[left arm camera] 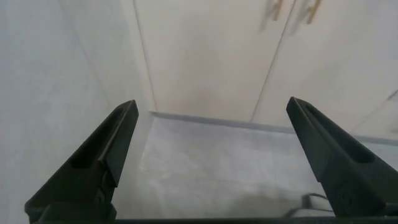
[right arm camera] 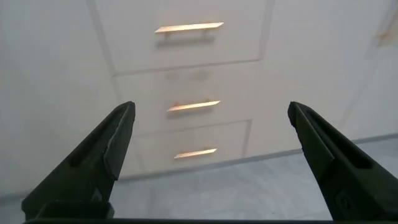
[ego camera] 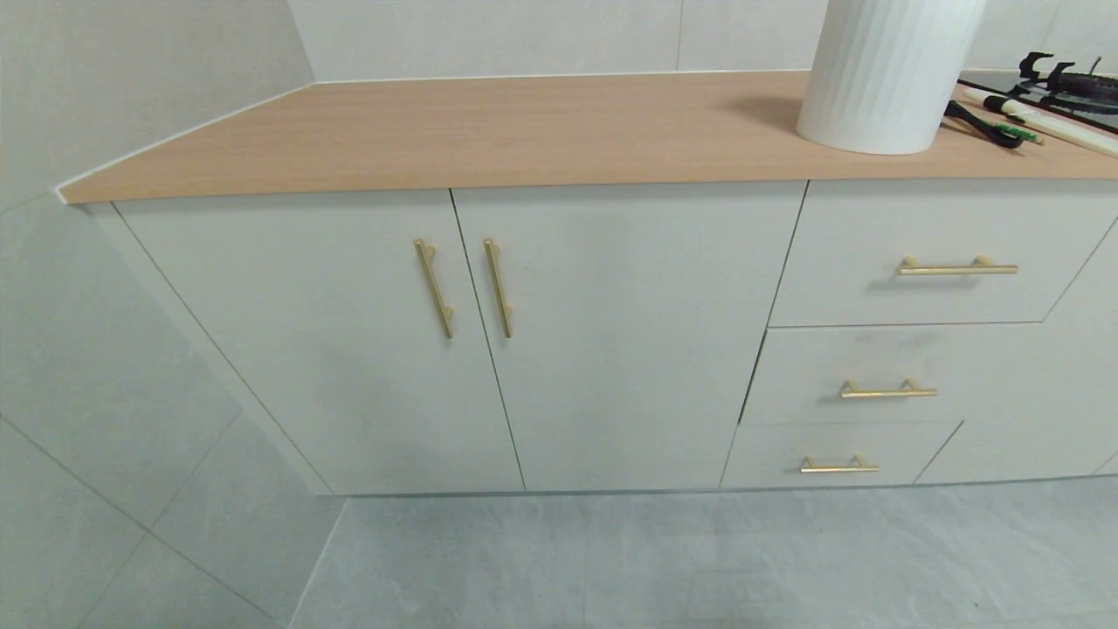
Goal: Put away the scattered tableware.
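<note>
A pale cabinet (ego camera: 611,349) stands on a grey tiled floor (ego camera: 699,559), fitted into a corner of tiled wall. Its wooden worktop (ego camera: 437,131) runs across the top. Two doors (ego camera: 393,349) with upright brass handles take up the cabinet's left part. A stack of three drawers (ego camera: 926,253) with level brass handles sits at its right.

On the worktop's right part stands a tall white ribbed container (ego camera: 886,70), upright. The scattered tableware (ego camera: 1004,122) lies just beside it, on the side away from the corner. It includes a black-handled piece with green on it and a long pale piece, both flat on the wood. Behind them the black pan supports and burner of a gas hob stand at the worktop's far right.

The left tool (left arm camera: 212,104) hangs low in front of the left door (left arm camera: 205,56), angled down toward the foot of the cabinet and the floor. Its fingers (left arm camera: 106,155) are spread wide with nothing between them.

The right tool (right arm camera: 211,106) faces the drawer stack, level with the middle drawer handle (right arm camera: 193,106). Its fingers (right arm camera: 102,155) are likewise spread wide and empty. Both tools are well apart from the tableware and touch nothing.
</note>
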`<state>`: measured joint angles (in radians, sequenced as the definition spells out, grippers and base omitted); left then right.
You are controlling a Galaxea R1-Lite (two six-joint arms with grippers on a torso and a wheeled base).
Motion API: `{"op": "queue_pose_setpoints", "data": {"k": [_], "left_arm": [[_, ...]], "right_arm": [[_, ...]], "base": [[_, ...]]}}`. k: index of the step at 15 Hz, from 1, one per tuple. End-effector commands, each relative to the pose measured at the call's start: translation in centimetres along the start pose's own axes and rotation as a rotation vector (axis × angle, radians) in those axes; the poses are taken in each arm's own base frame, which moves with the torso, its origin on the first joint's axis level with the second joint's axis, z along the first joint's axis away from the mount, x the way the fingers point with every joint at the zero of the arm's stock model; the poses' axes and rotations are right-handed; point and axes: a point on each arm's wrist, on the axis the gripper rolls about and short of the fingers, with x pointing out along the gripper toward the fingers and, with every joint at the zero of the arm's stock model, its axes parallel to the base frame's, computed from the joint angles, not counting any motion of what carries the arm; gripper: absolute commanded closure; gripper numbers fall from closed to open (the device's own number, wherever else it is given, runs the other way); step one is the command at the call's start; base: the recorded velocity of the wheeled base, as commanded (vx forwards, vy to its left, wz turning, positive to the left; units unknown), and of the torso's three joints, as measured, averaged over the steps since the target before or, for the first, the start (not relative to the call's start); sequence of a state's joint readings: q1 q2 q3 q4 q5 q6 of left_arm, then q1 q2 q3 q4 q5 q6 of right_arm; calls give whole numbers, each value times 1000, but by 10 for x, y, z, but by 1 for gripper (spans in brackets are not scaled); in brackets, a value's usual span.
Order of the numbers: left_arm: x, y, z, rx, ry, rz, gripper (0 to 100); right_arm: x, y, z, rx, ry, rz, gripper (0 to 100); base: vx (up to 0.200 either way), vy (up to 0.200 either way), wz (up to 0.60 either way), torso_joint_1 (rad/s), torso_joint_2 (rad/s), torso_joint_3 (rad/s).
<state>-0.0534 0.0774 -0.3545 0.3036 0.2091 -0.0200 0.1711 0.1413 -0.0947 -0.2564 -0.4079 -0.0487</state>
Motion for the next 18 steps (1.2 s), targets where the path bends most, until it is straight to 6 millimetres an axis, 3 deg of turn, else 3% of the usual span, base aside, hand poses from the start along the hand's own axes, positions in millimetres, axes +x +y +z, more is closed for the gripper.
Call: {"op": "queue_pose_setpoints", "data": {"k": [1, 4, 8, 12, 14, 18], "left_arm": [[-1, -2, -23, 45, -4, 85, 0], [15, -3, -51, 57, 57, 120, 0], [27, -8, -61, -11, -60, -42, 0], [27, -10, -65, 18, -28, -139, 0], [27, -10, -65, 18, -28, -141, 0], [27, -10, -65, 35, -28, -143, 0]], "right_arm": [[-4, 1, -20, -26, 18, -86, 0], [-14, 1, -43, -72, 114, -160, 0], [-16, 0, -48, -67, 146, -166, 0], [-16, 5, -47, -103, 139, 43, 0], [-18, 10, -55, -87, 206, 289, 0], [-17, 10, -53, -42, 193, 261, 0]], "base": [[0, 0, 0, 0, 0, 0], [0, 0, 0, 0, 0, 0], [0, 0, 0, 0, 0, 0], [0, 0, 0, 0, 0, 0], [0, 0, 0, 0, 0, 0], [0, 0, 0, 0, 0, 0]]}}
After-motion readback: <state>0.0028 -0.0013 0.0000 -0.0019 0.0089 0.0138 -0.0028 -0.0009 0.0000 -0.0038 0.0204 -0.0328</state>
